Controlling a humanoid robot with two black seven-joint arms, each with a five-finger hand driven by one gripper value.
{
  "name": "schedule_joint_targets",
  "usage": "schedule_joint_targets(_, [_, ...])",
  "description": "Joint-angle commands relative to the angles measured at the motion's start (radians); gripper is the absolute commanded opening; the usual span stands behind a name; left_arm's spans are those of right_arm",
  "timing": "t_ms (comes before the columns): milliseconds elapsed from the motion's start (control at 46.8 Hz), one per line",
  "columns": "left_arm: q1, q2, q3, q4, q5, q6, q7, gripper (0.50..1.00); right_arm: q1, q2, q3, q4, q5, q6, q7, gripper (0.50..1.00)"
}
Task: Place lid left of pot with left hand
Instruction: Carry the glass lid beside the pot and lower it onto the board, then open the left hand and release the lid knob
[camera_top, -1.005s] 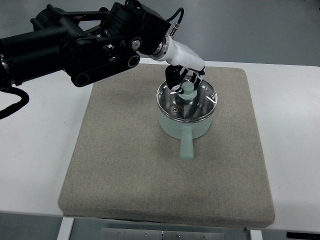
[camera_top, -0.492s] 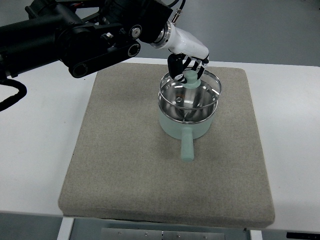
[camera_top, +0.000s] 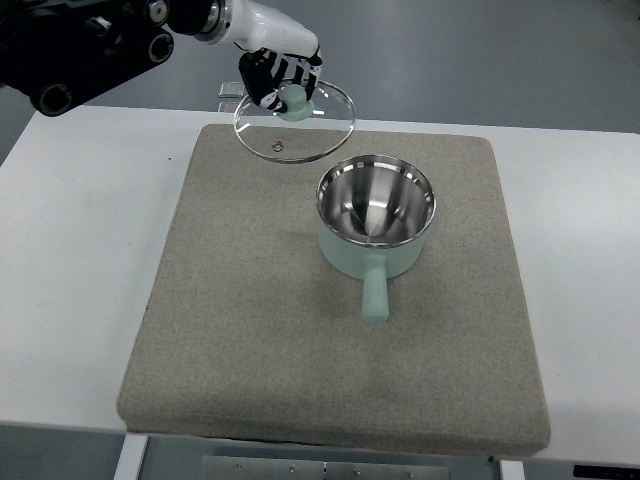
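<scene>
Fingers of the left hand (camera_top: 281, 82) curl around the mint knob of the round glass lid (camera_top: 294, 122), holding it aloft beyond the open mint-green steel-lined pot (camera_top: 374, 222). Carrying is the step in hand. Next, it likely needs lowering onto the grey felt mat (camera_top: 230, 300) left of the pot.

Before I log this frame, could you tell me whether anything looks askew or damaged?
Nothing stands out. The left robot hand holds the glass lid by its knob, tilted in mid-air, and the mint pot stands upright and empty on the mat.

lab | white bench (camera_top: 80, 300) | grey test mat (camera_top: 250, 330)
</scene>
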Motion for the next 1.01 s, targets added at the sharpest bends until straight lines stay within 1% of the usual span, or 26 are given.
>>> schedule_joint_targets(0, [0.051, 0.022, 0.002, 0.001, 0.000, 0.047, 0.000, 0.500, 0.000, 0.000, 0.000, 0.000, 0.000, 0.000, -0.001, 0.924])
schedule_joint_targets(107, [0.108, 0.039, 0.004, 0.001, 0.005, 0.111, 0.000, 0.500, 0.000, 0.000, 0.000, 0.000, 0.000, 0.000, -0.001, 0.924])
schedule_joint_targets(342, [0.203, 0.037, 0.034, 0.013, 0.008, 0.185, 0.000, 0.500, 0.000, 0.000, 0.000, 0.000, 0.000, 0.000, -0.001, 0.924])
schedule_joint_targets(492, [0.257, 0.031, 0.068, 0.030, 0.006, 0.257, 0.000, 0.500, 0.000, 0.000, 0.000, 0.000, 0.000, 0.000, -0.001, 0.924])
schedule_joint_targets(749, [0.312, 0.029, 0.077, 0.031, -0.007, 0.314, 0.000, 0.500, 0.000, 0.000, 0.000, 0.000, 0.000, 0.000, 0.001, 0.924])
schedule_joint_targets(770, [0.314, 0.029, 0.076, 0.031, -0.009, 0.318, 0.000, 0.561, 0.000, 0.000, 0.000, 0.000, 0.000, 0.000, -0.001, 0.924])
schedule_joint_targets(834, [0.317, 0.029, 0.074, 0.031, -0.017, 0.337, 0.000, 0.910, 0.000, 0.000, 0.000, 0.000, 0.000, 0.000, 0.001, 0.924])
schedule_joint_targets(856, [0.317, 0.029, 0.073, 0.030, -0.018, 0.343, 0.000, 0.993, 0.000, 0.000, 0.000, 0.000, 0.000, 0.000, -0.001, 0.924])
schedule_joint_targets(984, [0.317, 0.029, 0.068, 0.031, -0.075, 0.350, 0.000, 0.999, 0.000, 0.000, 0.000, 0.000, 0.000, 0.000, 0.001, 0.924])
